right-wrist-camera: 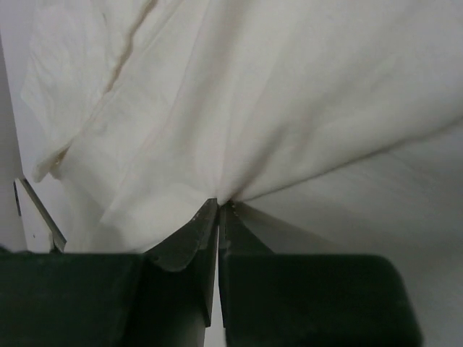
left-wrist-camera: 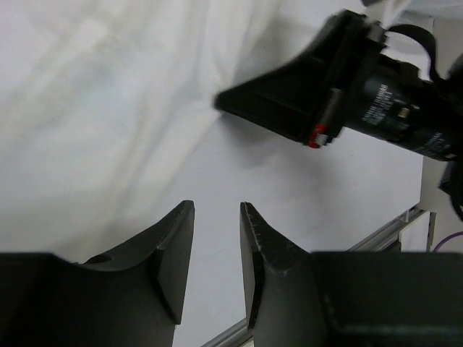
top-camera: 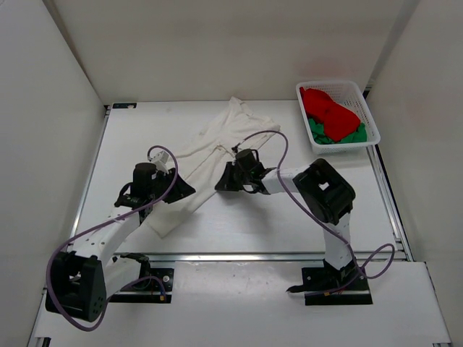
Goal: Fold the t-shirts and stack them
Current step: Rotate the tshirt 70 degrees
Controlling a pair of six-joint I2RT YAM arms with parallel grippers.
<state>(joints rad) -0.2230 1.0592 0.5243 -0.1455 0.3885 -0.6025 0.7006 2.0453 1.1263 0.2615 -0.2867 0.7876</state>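
Currently right end effector (right-wrist-camera: 218, 206) pinches a fold of the white t-shirt (top-camera: 206, 152) spread on the surface (top-camera: 289, 217). Left end effector (left-wrist-camera: 217, 210) half-open, empty, at its edge; red t-shirt (top-camera: 329, 108) and green t-shirt (top-camera: 318, 134) lie in basket (top-camera: 340, 85).

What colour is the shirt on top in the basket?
Red; the shirt shows best in the top view.

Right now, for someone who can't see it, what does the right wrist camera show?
The right claw is shut on a pinch of the white t-shirt, whose wrinkled cloth fills most of the view, with creases fanning out from the grip.
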